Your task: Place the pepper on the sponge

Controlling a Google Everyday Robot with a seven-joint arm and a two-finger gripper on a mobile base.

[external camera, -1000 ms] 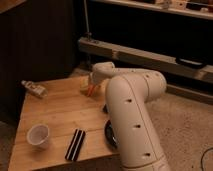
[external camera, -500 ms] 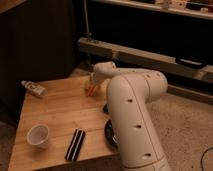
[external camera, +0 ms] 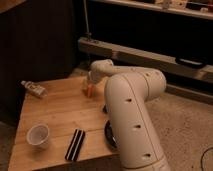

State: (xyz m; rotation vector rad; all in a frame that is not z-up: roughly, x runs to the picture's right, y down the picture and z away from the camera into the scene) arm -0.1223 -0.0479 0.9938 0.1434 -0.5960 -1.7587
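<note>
The tool [external camera: 90, 83] hangs low over the far side of the wooden tabletop [external camera: 60, 115], close to its back edge, at the end of the white arm [external camera: 131, 107] that fills the foreground. The orange pepper [external camera: 90, 91] sits right at the tool's tip, at or just above the wood. I cannot tell whether the tool is apart or clamped on it. A small bottle [external camera: 34, 89] lies on its side at the far left. A white cup [external camera: 38, 135] stands near the front left, a striped bar [external camera: 76, 145] beside it, and a black bowl [external camera: 108, 136] shows partly behind the arm.
</note>
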